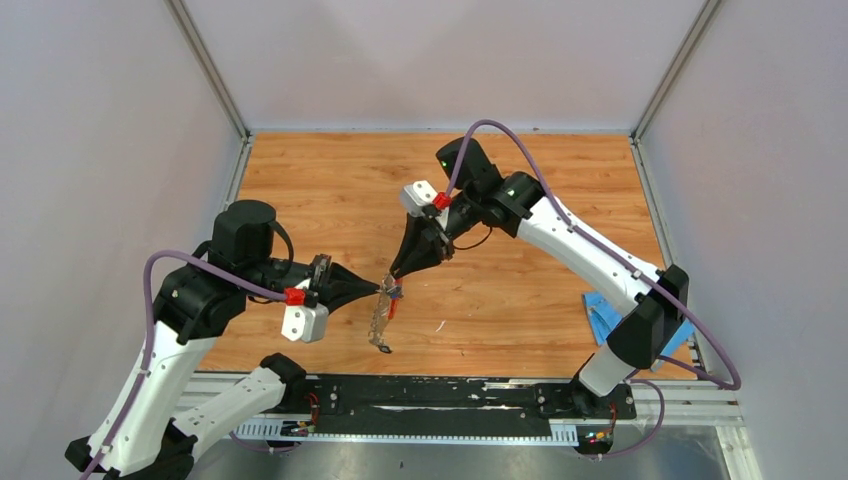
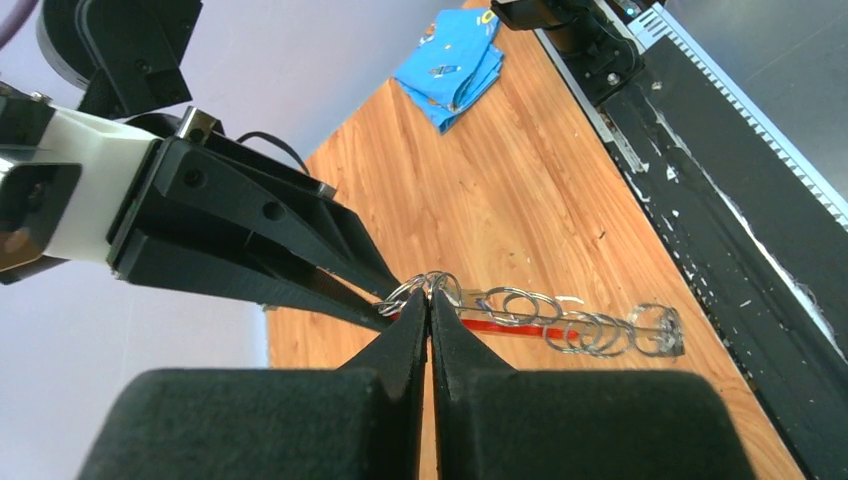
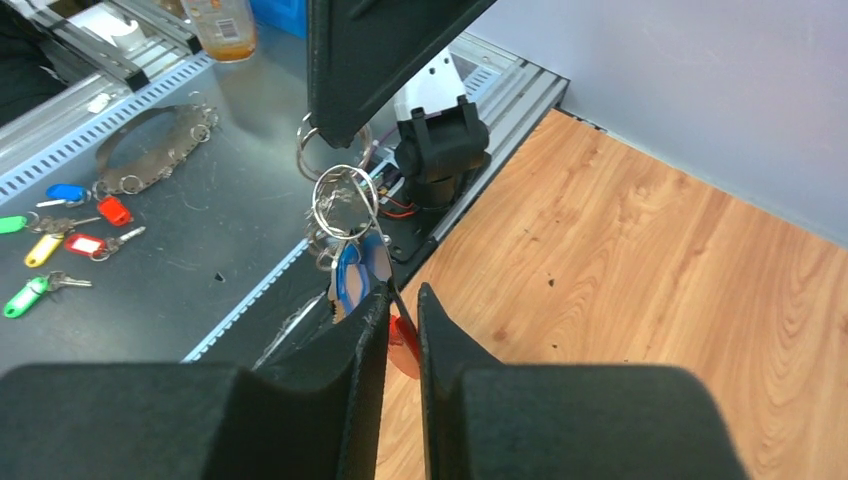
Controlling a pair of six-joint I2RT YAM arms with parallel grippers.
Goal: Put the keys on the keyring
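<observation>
**Two-arm threading of keys onto a ring, work in progress.**

The wooden table carries the work at its near centre. The left gripper reaches in from 9 o'clock and the right gripper from 1 o'clock. Their tips meet above the boards, almost touching.

The blue cloth lies folded at 4 o'clock, well apart from the work. Its small printed marks are too small to read.

The keyring hangs from the left gripper toward 6 o'clock, its row of grey rings dangling free and its red loop running up to the right jaws. The left jaws are pressed fully together on the topmost rings. This probably steadies the loop in the air and offers one end to the other arm.

The right jaws stand narrow, with only a slim gap, and the red loop's end shows in that gap. Whether they truly pinch it cannot be told.

The blue-headed key sits against one right fingertip, among the upper rings at 11 o'clock of the gap. It seems placed for threading, but whether it is already on the loop is unclear. No second key can be picked out for certain.

Off the table, at 9 o'clock in the right wrist view, coloured key tags lie on a metal bench. No writing is legible anywhere.
</observation>
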